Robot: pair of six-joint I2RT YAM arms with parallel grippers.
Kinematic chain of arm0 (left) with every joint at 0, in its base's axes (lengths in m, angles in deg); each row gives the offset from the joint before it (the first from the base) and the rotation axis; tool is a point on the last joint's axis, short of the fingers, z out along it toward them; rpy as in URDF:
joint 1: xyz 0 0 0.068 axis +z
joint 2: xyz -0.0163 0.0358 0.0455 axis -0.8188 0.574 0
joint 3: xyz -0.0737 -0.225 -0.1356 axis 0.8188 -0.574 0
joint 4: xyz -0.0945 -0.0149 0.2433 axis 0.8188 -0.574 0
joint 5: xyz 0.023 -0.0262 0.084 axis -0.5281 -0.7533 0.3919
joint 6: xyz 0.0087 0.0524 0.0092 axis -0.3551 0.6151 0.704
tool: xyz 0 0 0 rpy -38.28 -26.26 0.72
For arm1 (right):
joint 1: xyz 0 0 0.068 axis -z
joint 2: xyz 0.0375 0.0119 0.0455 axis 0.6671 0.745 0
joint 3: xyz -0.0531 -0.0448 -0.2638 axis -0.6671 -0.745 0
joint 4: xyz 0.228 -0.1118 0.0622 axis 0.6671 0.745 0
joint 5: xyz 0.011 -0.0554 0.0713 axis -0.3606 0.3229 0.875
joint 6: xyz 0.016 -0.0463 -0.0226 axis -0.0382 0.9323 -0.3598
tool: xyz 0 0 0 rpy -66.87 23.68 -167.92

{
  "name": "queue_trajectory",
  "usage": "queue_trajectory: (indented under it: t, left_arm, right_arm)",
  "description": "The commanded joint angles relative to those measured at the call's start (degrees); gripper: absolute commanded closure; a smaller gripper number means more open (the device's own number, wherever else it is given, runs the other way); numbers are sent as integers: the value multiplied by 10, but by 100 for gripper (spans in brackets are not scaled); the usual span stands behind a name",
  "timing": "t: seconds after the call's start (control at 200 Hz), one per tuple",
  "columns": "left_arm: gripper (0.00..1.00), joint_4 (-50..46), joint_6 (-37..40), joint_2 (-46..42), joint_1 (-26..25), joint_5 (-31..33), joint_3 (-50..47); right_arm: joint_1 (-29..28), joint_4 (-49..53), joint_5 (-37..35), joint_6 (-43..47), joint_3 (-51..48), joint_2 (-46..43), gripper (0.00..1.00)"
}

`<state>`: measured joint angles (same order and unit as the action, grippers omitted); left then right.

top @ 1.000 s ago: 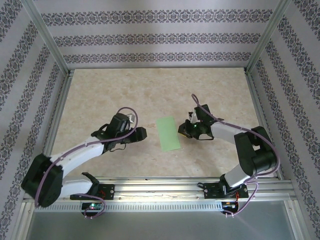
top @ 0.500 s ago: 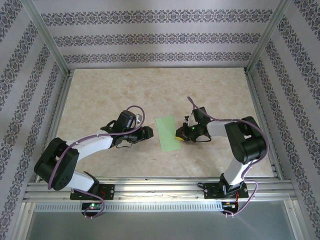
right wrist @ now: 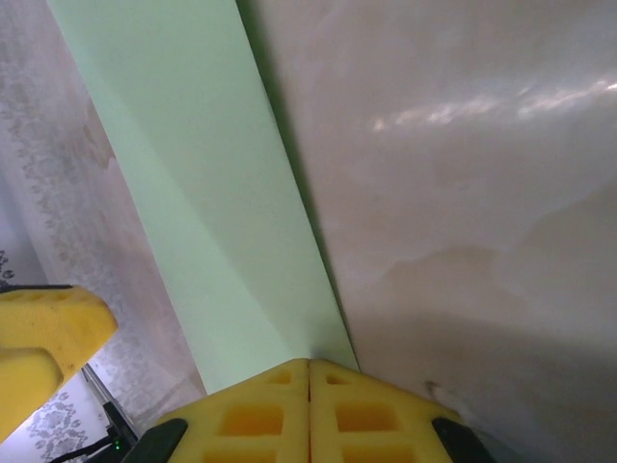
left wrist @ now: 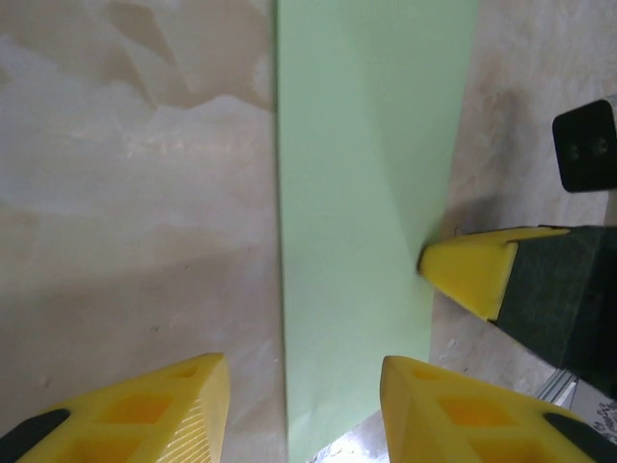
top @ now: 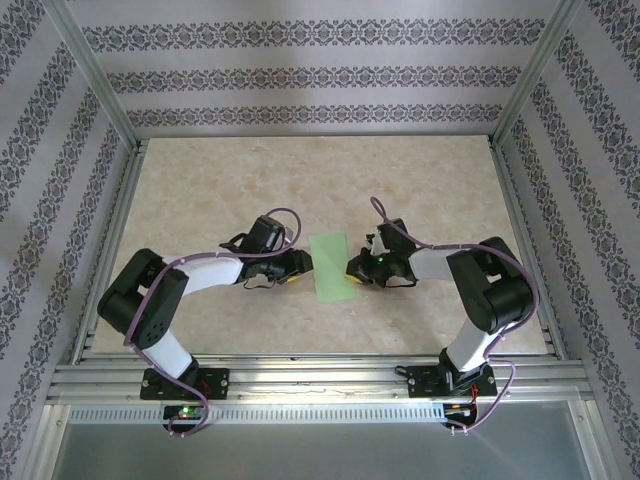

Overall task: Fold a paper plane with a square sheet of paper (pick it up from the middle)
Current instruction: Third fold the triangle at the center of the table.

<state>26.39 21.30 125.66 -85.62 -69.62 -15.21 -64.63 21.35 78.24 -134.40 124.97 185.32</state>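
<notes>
1. Left pincer [top: 298, 264] is spread. In its wrist view the two yellow ribbed fingers [left wrist: 159, 410] stand well apart, low over the table.
2. The pale green sheet of thin paper [top: 334, 266] lies flat between the two pincers as a long narrow strip, near the middle of the beige marble-patterned tabletop [top: 230, 180]. Its long edges run away from the arm bases.
3. One long edge of the sheet runs down into the gap between the left pincer's fingers. One finger is over bare tabletop and the other over the paper.
4. The right pincer [top: 352, 270] is pressed together. In its wrist view the two yellow fingertips [right wrist: 260, 415] meet with no gap.
5. Its closed tip touches the sheet's opposite long edge, near the end nearer the arm bases. Whether any paper is nipped between the tips cannot be told.
6. A faint diagonal crease crosses the sheet.
7. The two pincers face each other across the strip's width, close but not touching.
</notes>
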Motion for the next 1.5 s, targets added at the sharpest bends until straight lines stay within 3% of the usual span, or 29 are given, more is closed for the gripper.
queue_trajectory:
  t: [0.0,0.3,0.48,0.729,0.904,1.494]
  left_arm:
    - [58,21,-10,21,-2,-11,24]
    - [62,5,-18,56,-5,6,43]
    - [64,19,-16,76,-13,-20,53]
    - [74,33,-26,90,-16,-25,53]
    - [74,8,-26,96,-19,-7,59]
    - [77,50,-44,99,-20,-18,47]
  right_arm:
    - [-13,29,-33,-25,-23,3,94]
    - [-13,36,-42,-28,-27,-5,94]
    - [-13,32,-39,-27,-28,1,94]
    - [-13,33,-36,-22,-28,3,94]
    - [-13,31,-36,-22,-30,6,94]
    - [-13,35,-37,-22,-29,4,94]
